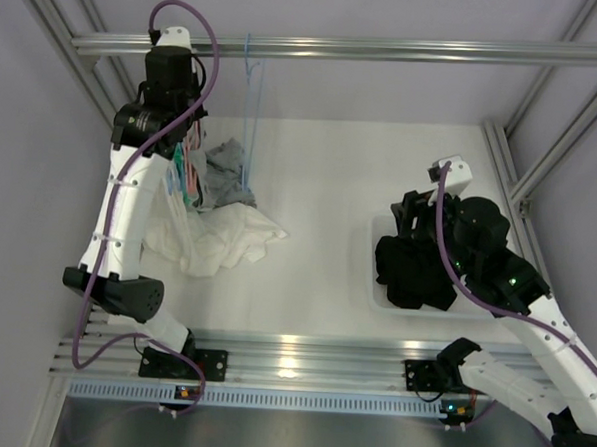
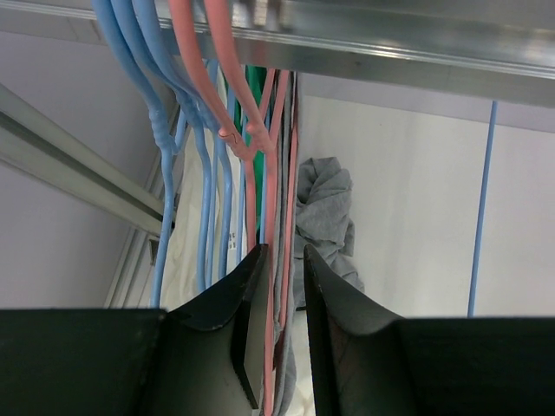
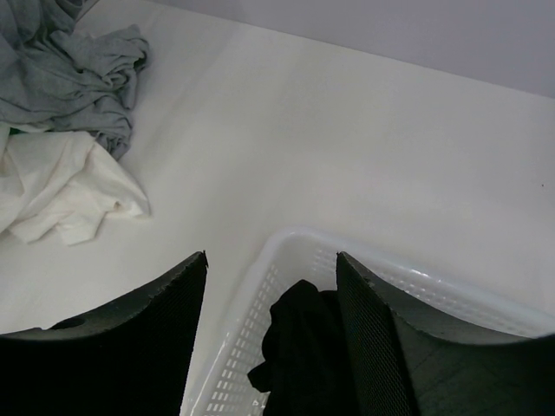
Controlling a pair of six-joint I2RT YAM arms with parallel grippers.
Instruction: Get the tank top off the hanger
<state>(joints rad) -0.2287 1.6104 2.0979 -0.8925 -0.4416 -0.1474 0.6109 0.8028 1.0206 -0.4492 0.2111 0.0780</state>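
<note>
Shows a white table (image 1: 331,185) from above, with a metal rail (image 1: 388,50) across the far side. Puts the left gripper (image 2: 284,251) high at the far left, among a bunch of hangers (image 2: 163,130), blue, pink and green, hooked on that rail. Has its fingers (image 2: 247,329) set nearly together, with a pink hanger (image 2: 270,199) wire running through the narrow slit; cannot tell whether pinched or merely enclosed. Includes one more blue hanger (image 1: 249,111) hanging alone just right of the bunch. Places crumpled grey cloth (image 1: 226,175) on the table under the hangers, with a white heap (image 1: 217,241) touching it on the near side. Cannot tell which of these is the tank top, nor whether either hangs from a hanger. Sets the right gripper (image 3: 271,256) well apart on the right, fingers spread wide and holding nothing, above the far left corner of a white basket (image 3: 227,368) of black clothes (image 1: 411,274).
</note>
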